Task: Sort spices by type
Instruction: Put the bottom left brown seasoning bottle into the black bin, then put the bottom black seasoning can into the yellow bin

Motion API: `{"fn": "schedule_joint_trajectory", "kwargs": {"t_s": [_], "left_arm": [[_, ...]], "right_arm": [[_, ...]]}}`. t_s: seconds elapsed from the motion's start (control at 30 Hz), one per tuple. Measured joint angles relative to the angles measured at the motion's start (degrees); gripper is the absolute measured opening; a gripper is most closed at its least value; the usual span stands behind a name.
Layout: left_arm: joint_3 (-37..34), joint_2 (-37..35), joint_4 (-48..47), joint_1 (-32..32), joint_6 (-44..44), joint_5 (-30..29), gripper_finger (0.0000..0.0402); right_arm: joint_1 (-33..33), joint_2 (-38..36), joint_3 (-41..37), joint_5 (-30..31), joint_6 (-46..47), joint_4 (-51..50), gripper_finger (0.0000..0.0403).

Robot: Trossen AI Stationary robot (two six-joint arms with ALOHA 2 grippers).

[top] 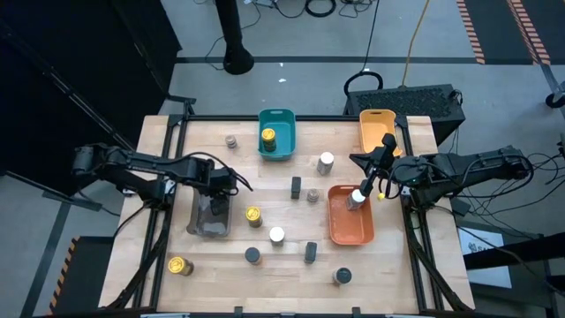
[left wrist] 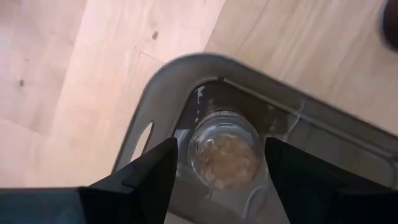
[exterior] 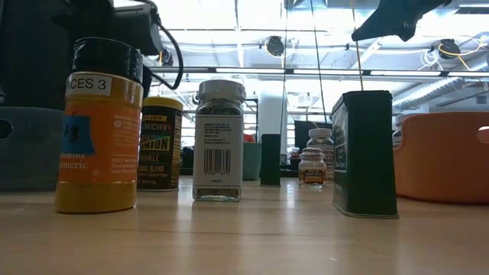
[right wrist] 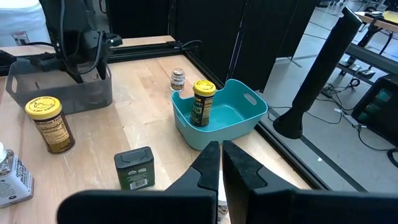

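Note:
My left gripper (top: 216,201) points down into the grey tray (top: 196,225). It is open (left wrist: 221,174), one finger on either side of a clear glass jar (left wrist: 226,152) of brown spice. Narrow gaps show beside the jar, which rests in the tray's corner. My right gripper (top: 355,160) hangs shut (right wrist: 220,163) above the table by the orange tray (top: 340,234), aimed at the teal tray (right wrist: 236,115). That tray holds a yellow-topped jar (top: 267,139). Other jars stand on the table: yellow-topped (top: 253,215), white-topped (top: 326,162), grey-brown (top: 230,141), slim black (top: 296,186).
A white-topped jar (top: 356,199) stands in the orange tray, and a yellow tray (top: 380,128) sits at the far right. More jars stand near the front edge (top: 180,265) (top: 342,276). In the low view, a turmeric jar (exterior: 98,126) and a dark tin (exterior: 364,153) stand close.

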Motion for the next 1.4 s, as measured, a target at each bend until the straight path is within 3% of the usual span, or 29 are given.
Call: {"fn": "schedule_joint_trajectory", "kwargs": {"t_s": [0.27, 0.6, 1.07, 1.4], "left_arm": [[6.9, -1.3, -7.1, -0.1, 1.5, -5.1, 0.0250], [7.6, -3.7, 5.2, -3.4, 1.6, -15.6, 0.0251], [7.6, -3.7, 14.2, -4.2, 3.8, -20.9, 0.0251], [7.6, -3.7, 22.1, -9.4, 9.3, -25.1, 0.0251]], "right_arm": [[0.0, 0.0, 0.0, 0.0, 1.1, 0.7, 0.0000], [0.0, 2.7, 0.0, 0.0, 1.5, 1.7, 0.0000], [0.0, 6.0, 0.0, 0.1, -2.6, 6.3, 0.0000], [0.0, 6.5, 0.0, 2.5, -2.0, 10.1, 0.0000]]}}
